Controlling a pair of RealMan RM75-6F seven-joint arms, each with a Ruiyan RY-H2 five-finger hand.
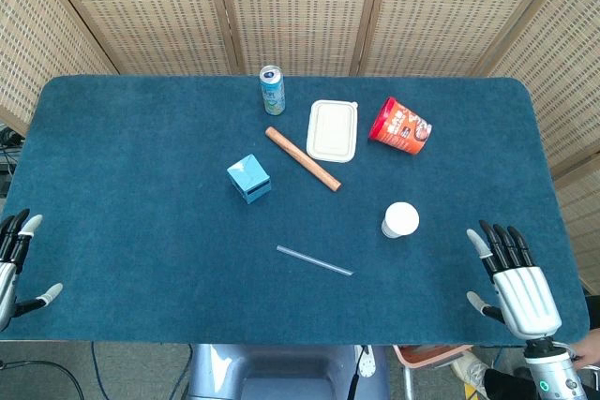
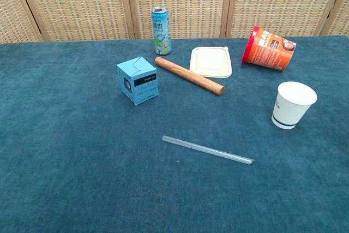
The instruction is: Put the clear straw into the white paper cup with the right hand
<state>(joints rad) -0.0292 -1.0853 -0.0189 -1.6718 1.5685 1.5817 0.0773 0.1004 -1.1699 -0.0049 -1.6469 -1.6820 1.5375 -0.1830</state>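
clear straw [image 2: 207, 149] flat on table [image 2: 65, 178] | white paper cup [image 2: 292, 104] upright, apart

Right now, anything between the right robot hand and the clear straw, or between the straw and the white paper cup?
Nothing visible. The right robot hand is open at the table's near right edge; bare blue cloth lies between it and the clear straw. The white paper cup stands upright just up and right of the straw, again with only cloth between.

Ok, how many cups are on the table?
2: white paper cup upright near the right edge, right of the clear straw; red cup lying on its side at the back right.
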